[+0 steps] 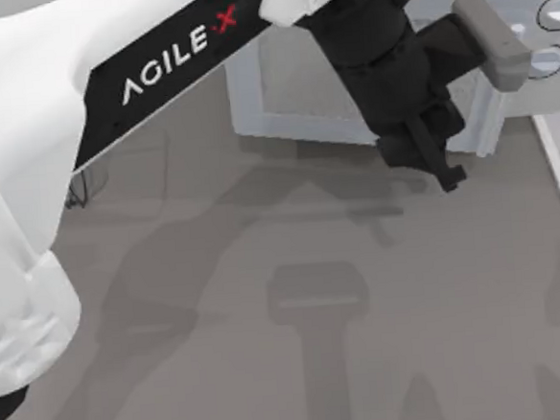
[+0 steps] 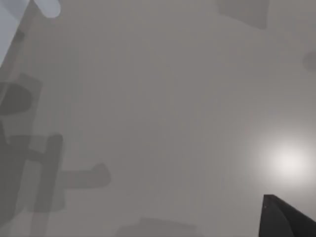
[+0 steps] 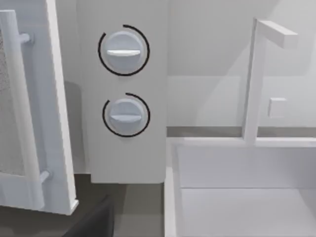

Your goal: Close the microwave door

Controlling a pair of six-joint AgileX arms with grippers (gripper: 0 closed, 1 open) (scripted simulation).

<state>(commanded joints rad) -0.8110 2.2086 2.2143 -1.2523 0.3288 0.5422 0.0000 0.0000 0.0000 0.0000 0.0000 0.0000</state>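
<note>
So the left arm point(image 1: 109, 97) is stretched diagonally across the table toward the far right, and its gripper point(image 1: 432, 156) hangs just in front of the microwave door point(image 1: 349, 90), near the door's right edge. I honestly can't tell whether its fingers are spread or pinched from here, they bunch together as one dark shape; it doesn't look like it's carrying anything, though. The left wrist camera is just staring at bare grey table point(image 2: 163, 118) with one dark fingertip poking in at a corner, so no help there. The right arm's camera gives the useful look: the door point(image 3: 29, 113) with its slim bar handle point(image 3: 22, 113) is swung out a bit from the microwave point(image 3: 123, 163), its free edge sitting proud of the panel with the two round knobs point(image 3: 123, 52), so I'd say it's not latched yet. Whether the right gripper is open or closed, can't tell; there's a dark shape low in that view, maybe part of it. To the right of the microwave there's a white sink point(image 3: 237, 187) with a squared-off tap point(image 3: 256, 79). What worries me: the left gripper looks to be at the handle end, which is the right place to push, but if it comes in too low or slides off the edge the fingers could slip past the door, or snag behind the handle and drag it back open. Push too hard and the whole appliance might shift toward the far side.
</note>
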